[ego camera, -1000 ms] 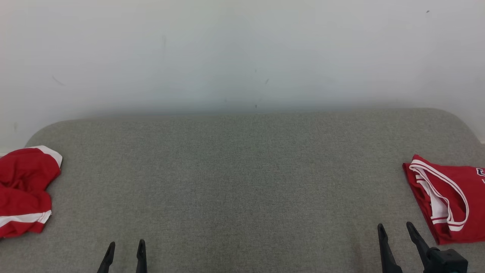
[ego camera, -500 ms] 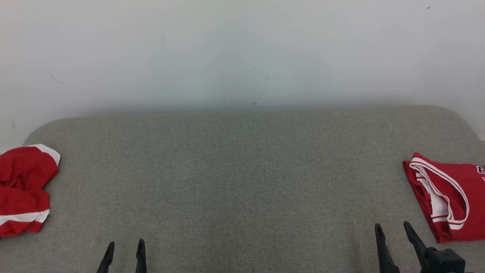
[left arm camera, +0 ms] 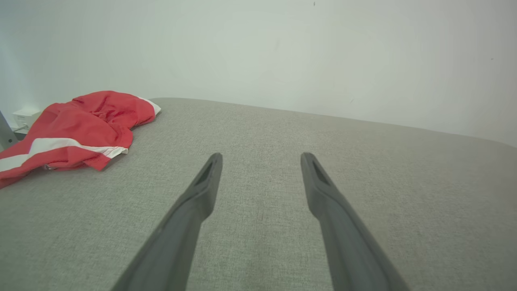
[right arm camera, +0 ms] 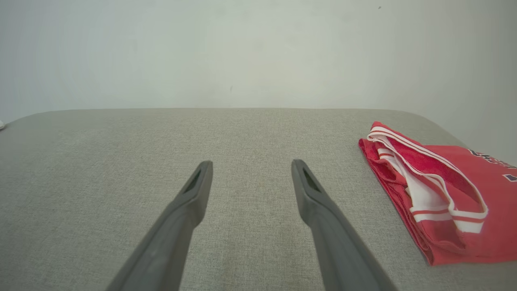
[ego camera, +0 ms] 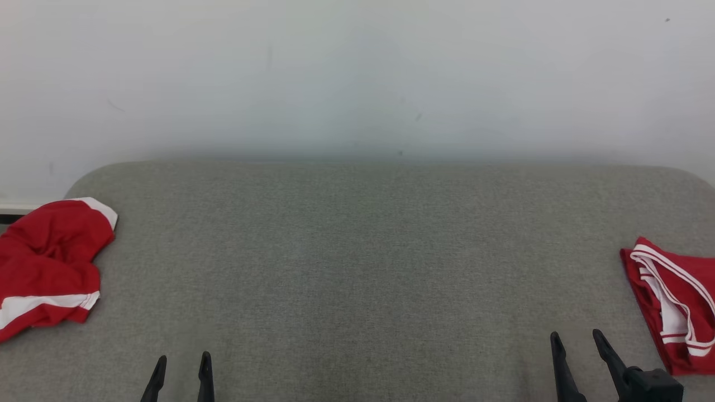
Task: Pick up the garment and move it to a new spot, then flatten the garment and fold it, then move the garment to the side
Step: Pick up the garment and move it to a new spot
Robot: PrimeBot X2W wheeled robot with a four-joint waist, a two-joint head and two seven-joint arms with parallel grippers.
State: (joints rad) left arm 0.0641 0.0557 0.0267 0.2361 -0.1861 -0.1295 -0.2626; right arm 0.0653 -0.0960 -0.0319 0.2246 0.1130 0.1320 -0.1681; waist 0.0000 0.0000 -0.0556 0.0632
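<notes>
**Change.** The whole head view has shifted: the marks on the wall (ego camera: 416, 117), the bench (ego camera: 357, 251) and both garments have all slid toward my right in the picture. This is camera motion, as my head is turning left. Nothing on the bench has moved.

**Meaning for the task.** The folded red jersey (ego camera: 678, 301) at the right end of the bench now runs off the frame edge. The crumpled red garment (ego camera: 47, 268) at the left end sits more fully in view. I judge that the crumpled one is the next item to pick up. No pick-up has begun.

**Finger state.** My left fingers (left arm camera: 202, 190) and my right fingers (right arm camera: 190, 202) are spread wide and hold nothing. Bare bench fabric shows between each pair.

**Position of the garment.**
- It lies bunched at the left end of the bench, with a white stripe along its near edge.
- It is ahead and to the left of my left fingers, well apart from them and not touching.
- My right fingers are near the folded jersey, which lies to their right.
</notes>
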